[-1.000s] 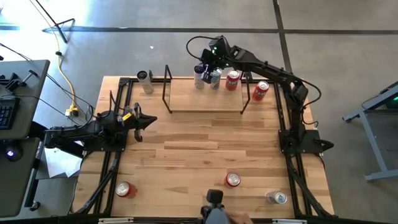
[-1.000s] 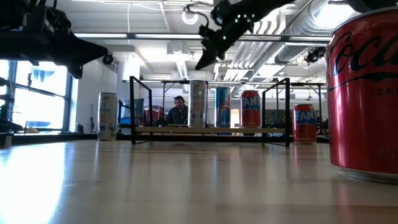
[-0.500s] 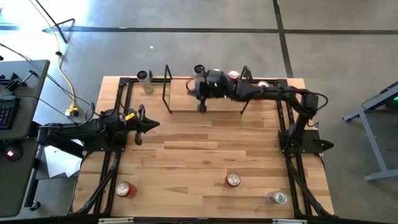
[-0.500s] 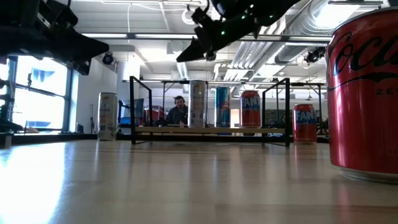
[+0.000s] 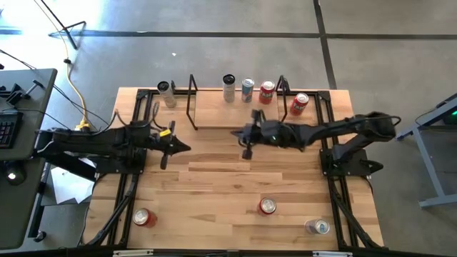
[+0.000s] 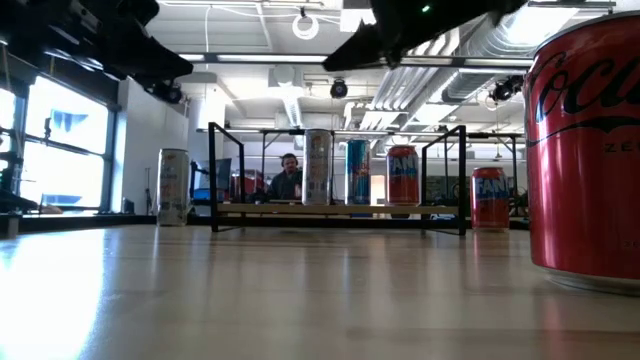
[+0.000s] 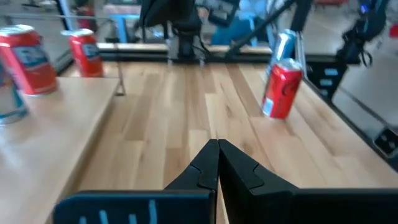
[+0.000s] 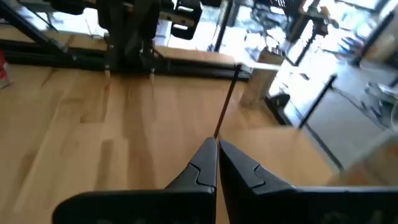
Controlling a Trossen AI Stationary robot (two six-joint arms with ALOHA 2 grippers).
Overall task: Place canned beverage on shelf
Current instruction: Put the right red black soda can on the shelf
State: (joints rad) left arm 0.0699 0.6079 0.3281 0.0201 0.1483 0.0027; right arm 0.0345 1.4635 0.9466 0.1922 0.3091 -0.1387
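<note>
Wooden table [image 5: 214,178], three cans on shelf [image 5: 235,111]

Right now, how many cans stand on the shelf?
3 on the shelf: a white can, a blue can and a red can, in a row along its far edge. None looks hidden.

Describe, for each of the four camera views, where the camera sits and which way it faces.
High view: overhead, looking straight down; both dark arms, left end effector, right end effector.
Low view: tabletop height, facing the low wooden shelf with black rod frame; arms overhead.
Left wrist view: behind shut fingers, facing a red drink can.
Right wrist view: behind shut fingers, facing the bare wooden tabletop.
Shared: high and low both show the shelf.
</note>
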